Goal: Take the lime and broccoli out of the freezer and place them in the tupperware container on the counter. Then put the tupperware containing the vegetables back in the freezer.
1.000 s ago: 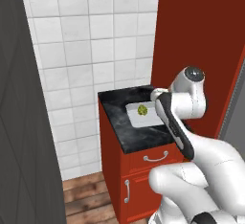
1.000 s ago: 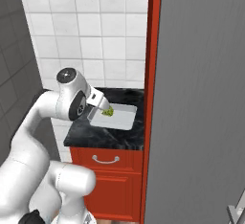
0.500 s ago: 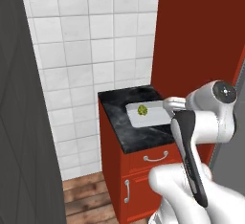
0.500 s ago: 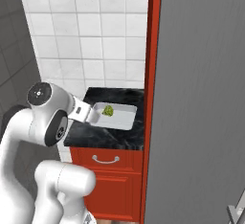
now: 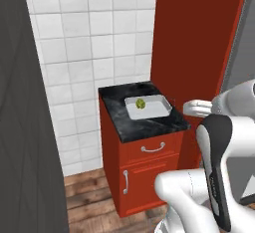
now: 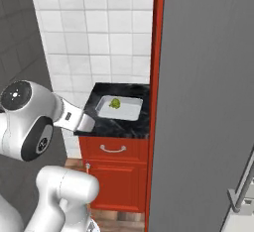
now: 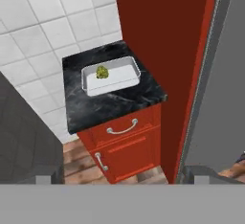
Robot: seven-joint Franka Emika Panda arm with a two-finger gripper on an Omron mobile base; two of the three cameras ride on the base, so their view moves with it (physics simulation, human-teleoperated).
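**Cataloguing the counter stage: one vegetable is being held in the tray**

Being recorded: a shallow pale grey-white rectangular tupperware container [image 7: 111, 78], which is resting flat on the black marbled counter [image 7: 110, 103] atop the red cabinet with silver handles [image 7: 127, 144], probably so that both vegetables can be dropped in from above. A bumpy yellow-green broccoli clump [image 7: 101, 72] is lying inside it, toward the tiled-wall end. No smooth dark-green lime is being seen in the tray; it is judged outstanding. The tall grey freezer door [image 6: 208, 102] is standing just beside the cabinet. The two-finger gripper [image 7: 122, 179] is being carried well apart from the tray, jaws spread wide, nothing being pinched, presumably for the next fetch.
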